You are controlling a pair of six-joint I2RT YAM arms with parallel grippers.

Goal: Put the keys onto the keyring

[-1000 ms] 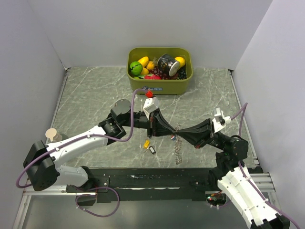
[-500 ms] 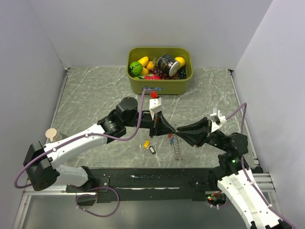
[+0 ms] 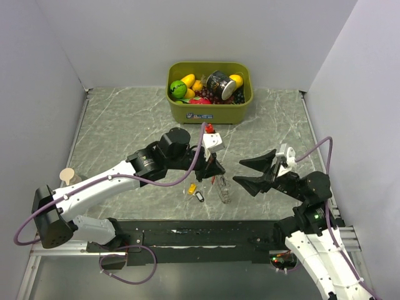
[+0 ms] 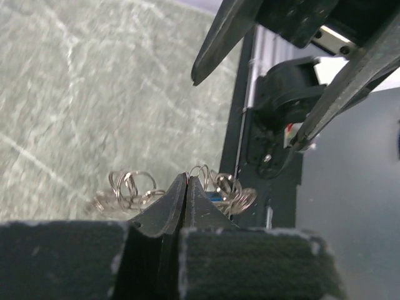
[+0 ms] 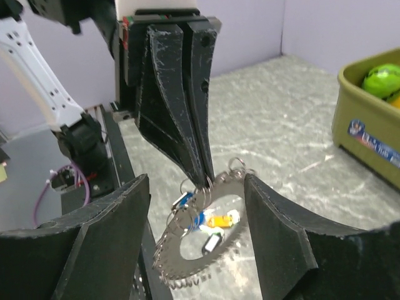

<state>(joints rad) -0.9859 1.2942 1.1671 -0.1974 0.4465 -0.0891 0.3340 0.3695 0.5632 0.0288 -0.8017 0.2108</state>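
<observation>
Plainly, the left fingers (image 5: 175,112) are pinched shut on the top rim of the keyring (image 3: 222,189). It hangs well above the desk (image 3: 125,125), with a blue key (image 5: 182,200) among its small loops. The right fingers (image 5: 106,231) stand wide apart at 3 o'clock of the ring, holding nothing. A yellow key (image 3: 192,187) and a black key (image 3: 200,197) lie at 9 o'clock. Such a thin pinch may let the ring swing or slip when pushed, and the tiny keys could skid from a grasp.
</observation>
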